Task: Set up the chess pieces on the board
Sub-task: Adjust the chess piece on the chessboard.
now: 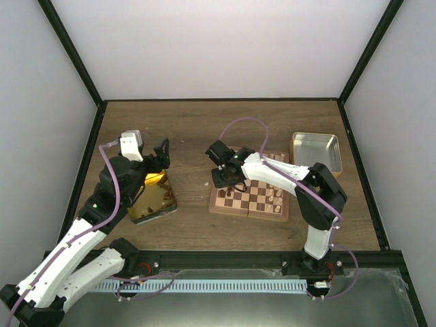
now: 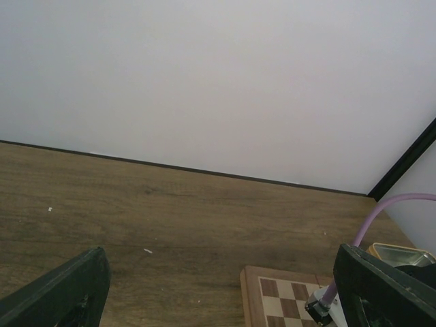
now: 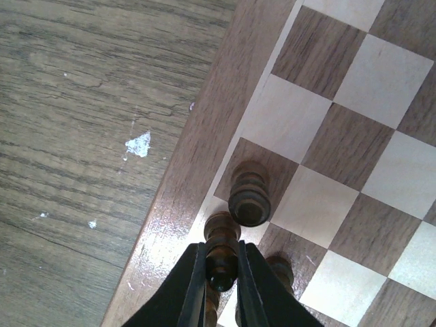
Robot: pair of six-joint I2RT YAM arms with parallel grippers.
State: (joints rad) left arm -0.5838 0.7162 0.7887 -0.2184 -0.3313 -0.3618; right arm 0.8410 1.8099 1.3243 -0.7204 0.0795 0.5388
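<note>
The right pincer (image 3: 221, 276) gripped a dark chess piece (image 3: 222, 235) at the left edge of the board (image 3: 325, 146), its top within the grip. The left pincer (image 1: 162, 154) hung open, left of the board.

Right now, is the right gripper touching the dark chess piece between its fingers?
Touching. The right wrist view shows the right gripper's two fingers pressed against both sides of the dark chess piece at the board's edge, no gap visible.
</note>
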